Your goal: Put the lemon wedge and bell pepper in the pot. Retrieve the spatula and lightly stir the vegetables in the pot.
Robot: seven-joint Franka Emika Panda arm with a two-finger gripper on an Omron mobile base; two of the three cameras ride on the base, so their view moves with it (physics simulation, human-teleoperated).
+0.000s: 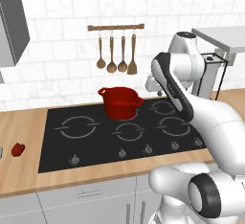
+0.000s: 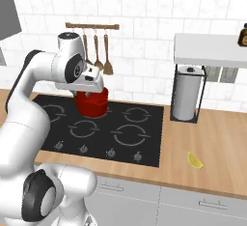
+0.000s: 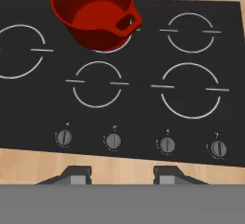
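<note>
Pincer [image 3: 122,174] hung above the front edge of the hob [image 3: 143,98], pointing down, tips apart with clear gap, nothing between them, touching nothing. Partly open, not wide. Looked like a travel pose, not a grasp, likely because neither vegetable was in reach yet.

Pot [image 3: 93,12] sat ahead of the pincer and off to one side, on a rear burner, upright, one loop handle turned toward the camera. Inside looked empty, red floor visible, so no vegetable loaded yet by my read.

Bell pepper [image 1: 17,149] lay on the wooden worktop [image 1: 24,170] well away from the pincer, past the hob's far left edge, apart from the pot. Lemon wedge [image 2: 194,160] lay on the worktop on the opposite side, right of the hob, in front of the paper towel holder [image 2: 187,92], also well apart from the pincer. Two items on opposite ends probably meant two separate trips.

Utensil rail [image 1: 116,27] on the tiled wall behind the pot carried four hanging tools, all looked wooden brown; could not pick out a grey-bladed spatula among them.

Judgement: task at the start, first pick not yet done. Next move needs a long reach sideways to one of the vegetables; the wedge is tiny, so the grip may slip.
</note>
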